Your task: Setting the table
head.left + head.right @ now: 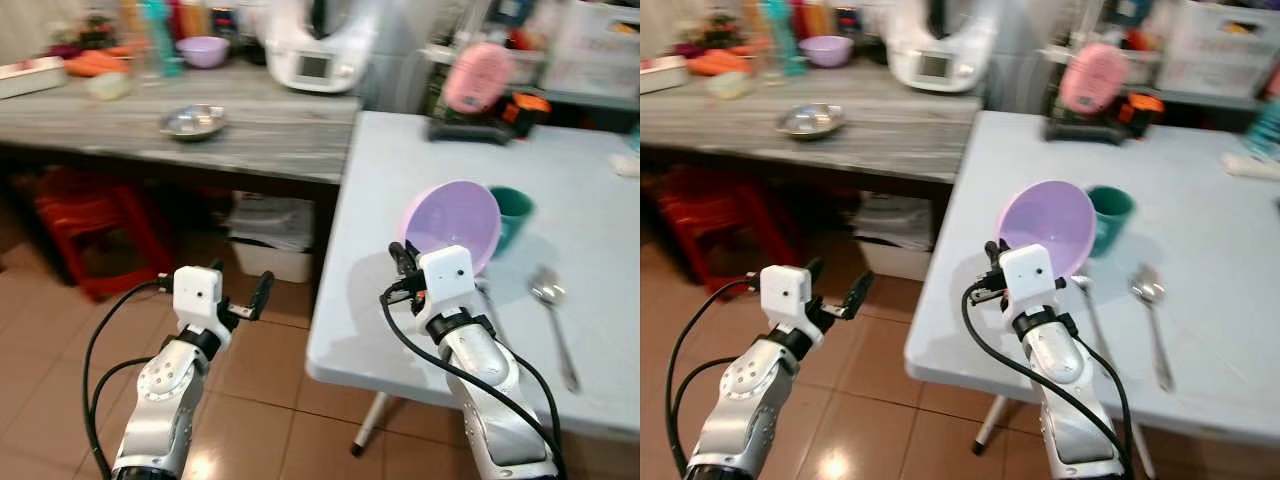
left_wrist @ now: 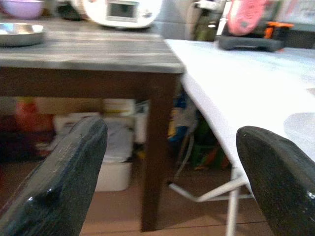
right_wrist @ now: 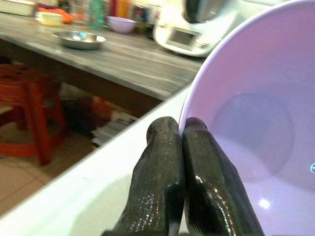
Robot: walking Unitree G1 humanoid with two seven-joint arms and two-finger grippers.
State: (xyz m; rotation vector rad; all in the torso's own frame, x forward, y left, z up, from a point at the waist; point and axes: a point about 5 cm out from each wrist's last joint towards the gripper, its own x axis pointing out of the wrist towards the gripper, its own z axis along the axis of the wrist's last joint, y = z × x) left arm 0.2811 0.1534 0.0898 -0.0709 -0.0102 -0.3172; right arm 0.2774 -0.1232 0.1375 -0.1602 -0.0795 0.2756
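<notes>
My right gripper (image 1: 404, 258) is shut on the rim of a purple bowl (image 1: 455, 220), which it holds tilted on edge just above the pale table (image 1: 420, 150) near its front left corner. The right wrist view has both fingers (image 3: 167, 147) pinching that rim, with the bowl's hollow (image 3: 256, 123) beside them. A green cup (image 1: 514, 212) stands right behind the bowl, and a metal spoon (image 1: 550, 295) lies on the table to its right. My left gripper (image 1: 240, 285) hangs open over the tiled floor, left of the table, holding nothing.
A wooden counter (image 1: 270, 135) runs along the left, carrying a steel dish (image 1: 192, 122), a second purple bowl (image 1: 203, 50) and a white appliance (image 1: 315, 45). Under it are a red stool (image 1: 95, 230) and a white bin (image 1: 270, 240). A pink object (image 1: 478, 75) sits at the table's far end.
</notes>
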